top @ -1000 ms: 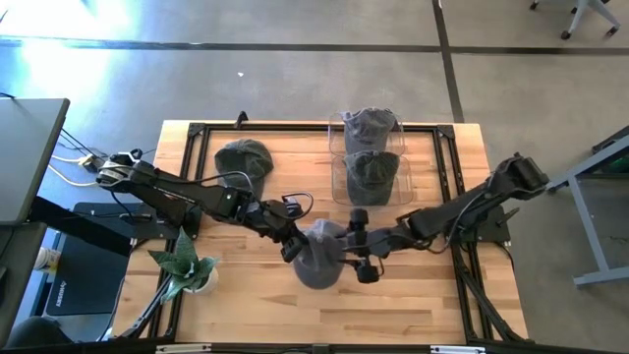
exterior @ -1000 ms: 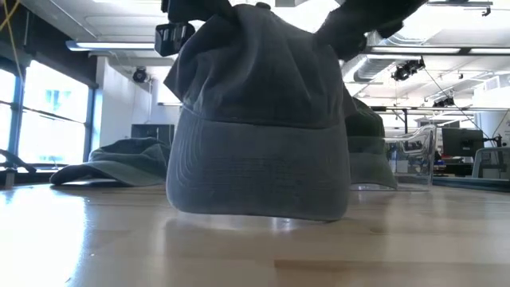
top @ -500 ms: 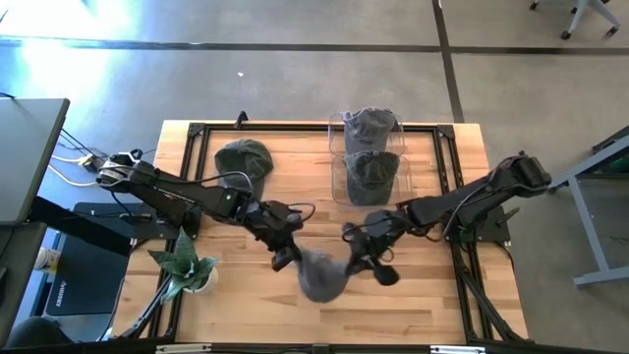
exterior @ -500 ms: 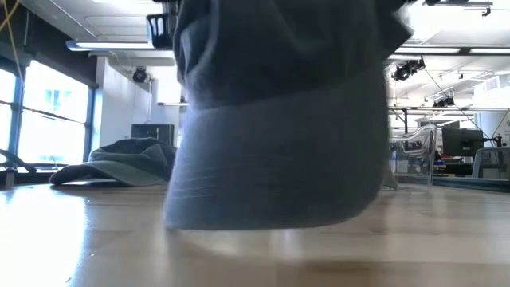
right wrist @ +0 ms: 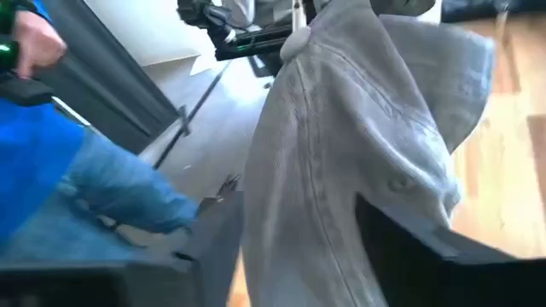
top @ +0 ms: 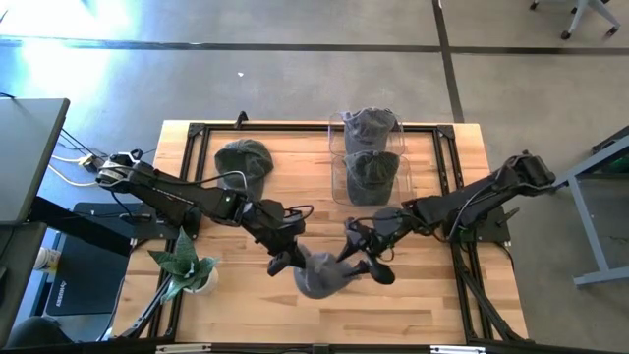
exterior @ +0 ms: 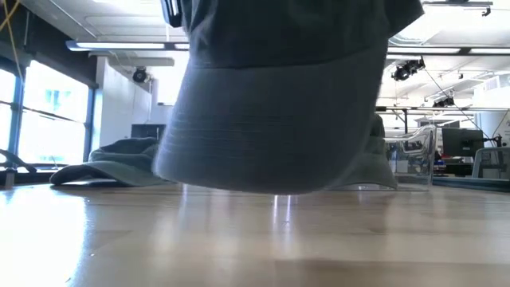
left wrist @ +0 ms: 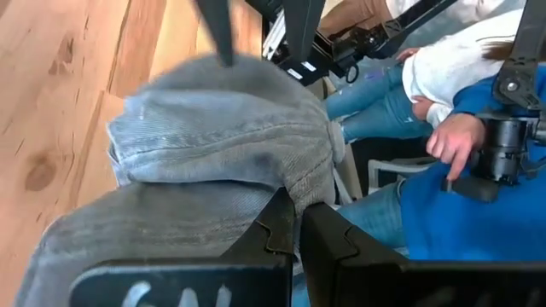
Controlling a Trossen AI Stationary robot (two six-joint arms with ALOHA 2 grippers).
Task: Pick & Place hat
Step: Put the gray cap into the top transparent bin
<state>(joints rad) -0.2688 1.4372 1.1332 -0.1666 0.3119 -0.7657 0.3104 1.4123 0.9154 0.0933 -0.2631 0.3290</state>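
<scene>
A grey cap (top: pixel 319 277) hangs between my two grippers over the table's near middle. It fills the low view (exterior: pixel 275 119), its lower edge just above the wood. My left gripper (top: pixel 287 262) is shut on the cap's left side and my right gripper (top: pixel 356 267) is half open around the cloth on its right side. Another grey-green cap (top: pixel 243 157) lies on the table at the far left. Two more caps (top: pixel 371 123) (top: pixel 371 169) sit in a clear container (top: pixel 401 147) at the far middle. My left gripper (left wrist: pixel 296 234) pinches a bunched fold of the cap's crown cloth (left wrist: pixel 307 183) between its two fingers, coming from the table's left. The cap is lifted clear and sags away from the fingers. My right gripper (right wrist: pixel 299 256) has the cap's crown cloth (right wrist: pixel 290 205) between its two fingers (right wrist: pixel 401 234), coming from the table's right. The cloth stands in creased folds beyond the fingers, and the cap is clear of the table.
A potted plant (top: pixel 187 265) stands at the near left edge. A black frame (top: pixel 197 128) runs around the table top. People sit beyond the table; a hand (left wrist: pixel 452 145) and blue clothing (right wrist: pixel 77 196) show in the wrist views.
Both grippers have carried the grey cap toward the table's near edge and up. The cap stood on its lower edge on the table a second ago; now it is lifted clear and tipped, closer to the low camera.
</scene>
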